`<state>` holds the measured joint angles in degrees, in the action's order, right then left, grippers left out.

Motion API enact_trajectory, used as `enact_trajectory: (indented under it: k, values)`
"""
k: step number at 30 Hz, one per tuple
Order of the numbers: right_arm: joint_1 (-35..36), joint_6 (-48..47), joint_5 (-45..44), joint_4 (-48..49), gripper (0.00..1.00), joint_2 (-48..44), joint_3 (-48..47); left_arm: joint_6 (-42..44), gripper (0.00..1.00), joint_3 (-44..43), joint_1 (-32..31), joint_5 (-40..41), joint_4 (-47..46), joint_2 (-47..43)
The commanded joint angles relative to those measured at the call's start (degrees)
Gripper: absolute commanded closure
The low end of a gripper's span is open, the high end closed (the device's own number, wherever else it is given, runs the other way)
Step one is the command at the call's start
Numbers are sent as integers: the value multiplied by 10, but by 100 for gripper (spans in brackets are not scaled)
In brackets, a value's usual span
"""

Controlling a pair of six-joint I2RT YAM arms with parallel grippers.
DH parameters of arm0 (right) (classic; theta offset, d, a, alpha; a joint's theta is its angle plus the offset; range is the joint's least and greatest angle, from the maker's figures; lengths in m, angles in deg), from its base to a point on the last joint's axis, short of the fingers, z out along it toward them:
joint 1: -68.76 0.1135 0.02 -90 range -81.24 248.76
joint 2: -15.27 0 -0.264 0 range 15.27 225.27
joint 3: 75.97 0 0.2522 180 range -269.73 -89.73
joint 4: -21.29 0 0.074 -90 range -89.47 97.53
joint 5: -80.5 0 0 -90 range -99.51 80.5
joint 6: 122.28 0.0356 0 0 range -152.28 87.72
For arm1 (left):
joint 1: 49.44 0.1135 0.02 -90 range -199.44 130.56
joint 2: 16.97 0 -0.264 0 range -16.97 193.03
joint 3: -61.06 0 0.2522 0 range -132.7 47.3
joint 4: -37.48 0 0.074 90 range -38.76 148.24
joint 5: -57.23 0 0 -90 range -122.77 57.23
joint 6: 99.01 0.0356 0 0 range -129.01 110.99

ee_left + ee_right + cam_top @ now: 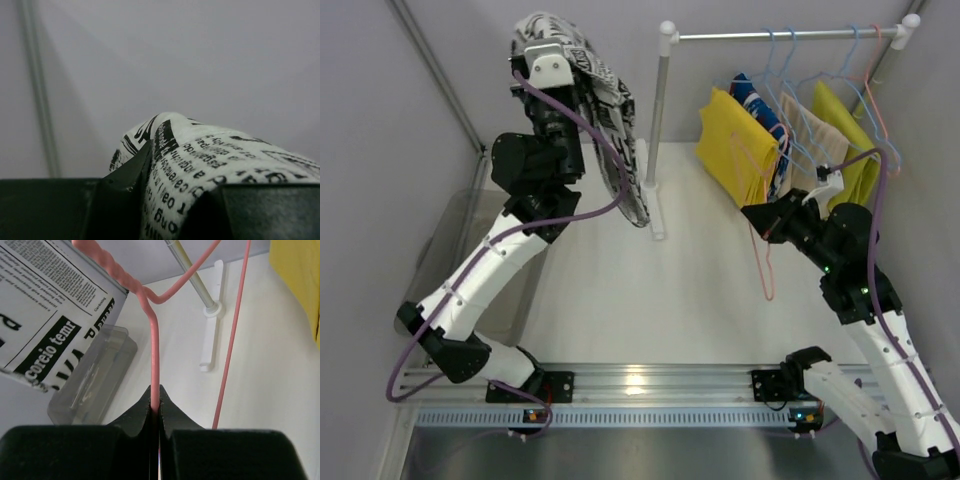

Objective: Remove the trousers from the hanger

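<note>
My left gripper is raised high at the back left, shut on the black-and-white print trousers, which drape down from it, off the rack. In the left wrist view the cloth is pinched between my fingers. My right gripper is shut on an empty pink hanger that hangs below it; its wire runs up between my closed jaws. The yellow trousers and the blue patched trousers hang on hangers on the rail.
A beige cloth and an olive-yellow cloth hang further right on the rail. The rack's post and white foot stand mid-table. A clear plastic bin sits at the left edge; it also shows in the right wrist view.
</note>
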<state>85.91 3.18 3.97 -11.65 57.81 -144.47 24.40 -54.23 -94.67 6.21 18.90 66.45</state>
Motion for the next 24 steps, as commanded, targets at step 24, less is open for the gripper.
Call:
enact_trajectory:
  k: [24]
  values:
    - [22,-44,35,30,100,53,-77,121,100,573,466,120,-30,-501]
